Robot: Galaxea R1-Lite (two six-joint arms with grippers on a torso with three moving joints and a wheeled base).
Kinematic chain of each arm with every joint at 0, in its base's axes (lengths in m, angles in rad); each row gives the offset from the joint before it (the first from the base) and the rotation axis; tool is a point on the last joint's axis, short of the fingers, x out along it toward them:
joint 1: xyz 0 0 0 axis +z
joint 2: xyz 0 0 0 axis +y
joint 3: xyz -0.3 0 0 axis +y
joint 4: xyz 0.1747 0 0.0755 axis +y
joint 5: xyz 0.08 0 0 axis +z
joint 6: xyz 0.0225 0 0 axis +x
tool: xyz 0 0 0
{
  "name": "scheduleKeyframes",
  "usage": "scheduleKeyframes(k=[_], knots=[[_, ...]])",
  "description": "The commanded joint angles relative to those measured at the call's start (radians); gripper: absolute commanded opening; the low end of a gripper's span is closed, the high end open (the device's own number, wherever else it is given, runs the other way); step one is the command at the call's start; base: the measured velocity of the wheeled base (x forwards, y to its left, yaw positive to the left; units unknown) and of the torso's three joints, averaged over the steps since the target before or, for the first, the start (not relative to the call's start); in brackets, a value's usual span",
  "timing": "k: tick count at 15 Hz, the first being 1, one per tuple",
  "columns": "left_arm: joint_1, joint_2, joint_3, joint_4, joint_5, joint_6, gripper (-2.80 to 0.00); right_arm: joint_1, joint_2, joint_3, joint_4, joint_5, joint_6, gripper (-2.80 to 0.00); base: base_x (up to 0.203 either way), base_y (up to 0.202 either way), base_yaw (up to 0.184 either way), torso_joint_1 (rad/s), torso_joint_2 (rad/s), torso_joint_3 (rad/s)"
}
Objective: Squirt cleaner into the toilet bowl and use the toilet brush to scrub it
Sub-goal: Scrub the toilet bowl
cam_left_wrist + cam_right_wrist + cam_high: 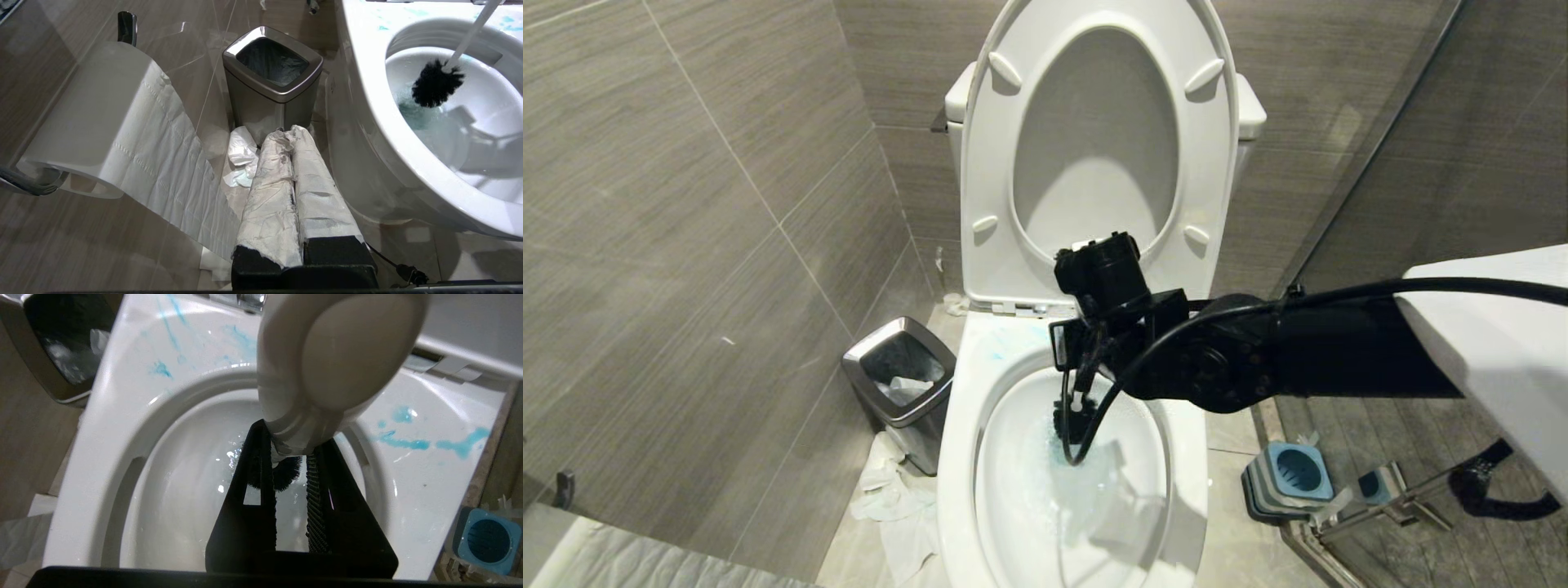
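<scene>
Toilet bowl (956, 457) at lower centre of the head view, seat (988, 147) raised behind it. Brush (1072, 420) inside the bowl, held by the right gripper (1086, 359). Bin (898, 384) left of the bowl; brush holder (1290, 478) at lower right.

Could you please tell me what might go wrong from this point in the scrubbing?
1. The right gripper pinches the slim white plastic brush handle near its end; it could twist or slip.
2. The dark bristle head sits in blue-tinted water and may splash the glossy white ceramic bowl's rim, already streaked blue.
</scene>
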Motion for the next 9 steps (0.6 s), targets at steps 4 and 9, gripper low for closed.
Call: scheduleKeyframes(k=[4,9], knots=[[0.000,0.000,0.002,0.000,0.000,0.000,-2.80,-0.005,0.185,-0.088,-0.003,-0.009,0.000,-2.80,0.000,0.000,0.000,0.000,0.00,0.000],[0.000,0.000,0.002,-0.001,0.000,0.000,-2.80,-0.004,0.141,-0.110,0.006,-0.013,-0.007,-2.80,0.000,0.000,0.000,0.000,0.00,0.000]])
